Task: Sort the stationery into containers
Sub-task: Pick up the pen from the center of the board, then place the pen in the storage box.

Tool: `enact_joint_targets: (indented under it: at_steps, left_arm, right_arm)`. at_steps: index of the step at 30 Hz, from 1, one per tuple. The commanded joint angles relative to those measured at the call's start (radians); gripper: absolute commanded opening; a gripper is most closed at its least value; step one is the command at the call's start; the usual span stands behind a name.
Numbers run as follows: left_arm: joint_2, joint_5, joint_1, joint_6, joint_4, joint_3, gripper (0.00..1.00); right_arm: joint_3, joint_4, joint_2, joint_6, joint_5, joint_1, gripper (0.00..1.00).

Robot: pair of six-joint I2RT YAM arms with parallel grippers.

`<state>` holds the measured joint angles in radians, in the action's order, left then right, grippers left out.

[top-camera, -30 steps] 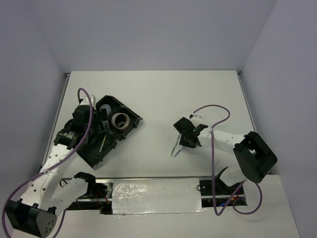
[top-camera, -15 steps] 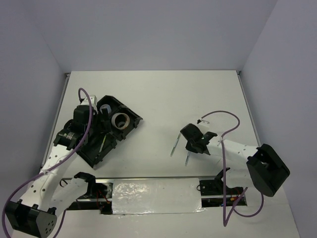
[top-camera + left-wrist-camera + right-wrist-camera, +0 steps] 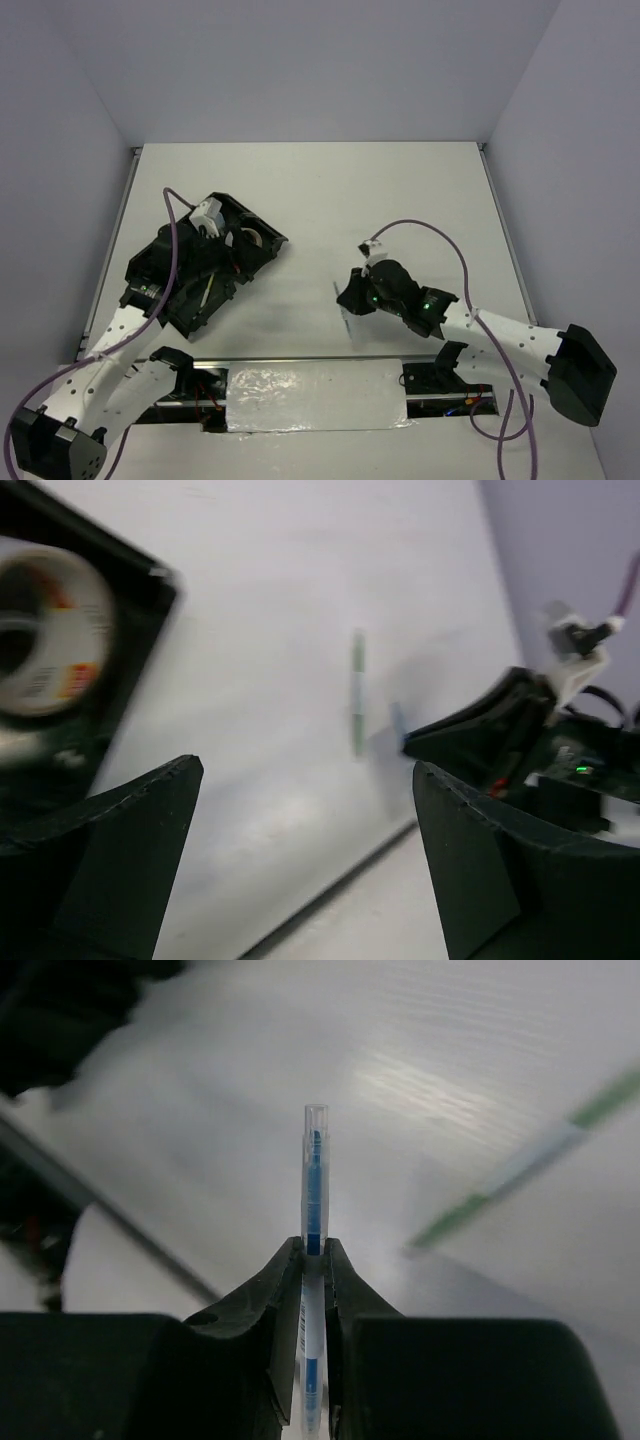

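The slim blue-marked pen [image 3: 314,1185] is clamped in our right pincer [image 3: 313,1252], projecting ahead of its jaws. We want a firm grip and a level carry to the organiser tray [image 3: 268,232] beside our left pincer [image 3: 305,770], whose jaws stand apart.

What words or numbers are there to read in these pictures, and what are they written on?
No text can be read anywhere.
Tape roll: red and orange marks inside its core, too blurred to read.
Blue pen in the right claw: only blue patches, no letters to make out.
Green-and-white pen: blurred, no words visible.
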<state>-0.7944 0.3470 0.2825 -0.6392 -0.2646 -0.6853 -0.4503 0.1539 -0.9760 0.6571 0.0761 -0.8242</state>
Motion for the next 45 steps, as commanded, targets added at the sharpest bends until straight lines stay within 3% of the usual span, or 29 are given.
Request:
enact_joint_targets:
  at_steps: [1,3,8,11,17,23,26,27,29,30,32,33,35,36,38,39,43,45]
  left_arm:
    - [0.030,0.182,0.062,-0.232,0.335,0.052,0.99]
    - [0.020,0.170,0.121,-0.269,0.384,0.058,0.99]
    - [-0.016,0.054,0.224,-0.234,0.295,0.003,0.98]
    - [-0.012,-0.017,0.244,-0.212,0.208,-0.017,0.96]
    - [-0.011,-0.009,0.248,-0.220,0.214,0.001,0.87]
    - [-0.026,-0.022,0.250,-0.214,0.223,0.001,0.70]
    - [-0.032,-0.014,0.250,-0.217,0.231,0.003,0.46]
    - [-0.034,-0.006,0.250,-0.214,0.231,0.000,0.30]
    - [-0.043,-0.005,0.248,-0.206,0.222,-0.008,0.08]
    - [-0.046,-0.008,0.248,-0.185,0.212,-0.014,0.05]
    - [-0.065,-0.037,0.248,-0.124,0.129,-0.063,0.01]
    - [-0.078,-0.159,0.248,-0.021,0.061,-0.100,0.00]
    - [-0.147,-0.346,0.248,0.076,-0.117,-0.230,0.00]
    - [-0.173,-0.590,0.250,0.143,-0.271,-0.270,0.00]
    - [-0.255,-0.821,0.247,0.188,-0.387,-0.350,0.00]
    - [-0.306,-1.023,0.244,0.208,-0.474,-0.377,0.00]
    - [-0.419,-1.206,0.181,0.260,-0.590,-0.424,0.00]
    - [-0.431,-1.198,0.166,0.263,-0.590,-0.427,0.00]
  right_arm:
    - [-0.048,-0.276,0.052,-0.142,-0.153,-0.117,0.00]
    - [-0.086,-0.325,0.051,-0.142,-0.173,-0.142,0.00]
    - [-0.220,-0.347,-0.038,-0.148,-0.153,-0.173,0.00]
    - [-0.267,-0.346,-0.076,-0.151,-0.118,-0.193,0.00]
    - [-0.349,-0.349,-0.138,-0.166,-0.114,-0.216,0.00]
    - [-0.384,-0.359,-0.170,-0.171,-0.128,-0.231,0.00]
    - [-0.387,-0.364,-0.184,-0.165,-0.116,-0.231,0.00]
    - [-0.389,-0.369,-0.190,-0.162,-0.102,-0.231,0.00]
    - [-0.396,-0.372,-0.199,-0.157,-0.095,-0.231,0.10]
    - [-0.402,-0.373,-0.211,-0.155,-0.090,-0.233,0.36]
    - [-0.406,-0.357,-0.220,-0.143,-0.070,-0.231,0.65]
    - [-0.406,-0.315,-0.220,-0.133,0.001,-0.228,0.96]
    - [-0.387,-0.272,-0.199,-0.102,0.048,-0.216,0.98]
    - [-0.363,-0.225,-0.184,-0.081,0.082,-0.199,0.99]
    - [-0.334,-0.177,-0.113,-0.064,0.125,-0.181,1.00]
    - [-0.299,-0.134,-0.055,-0.056,0.158,-0.162,1.00]
    - [-0.220,-0.082,0.083,-0.060,0.166,-0.106,1.00]
    - [-0.190,-0.059,0.127,-0.068,0.163,-0.087,1.00]
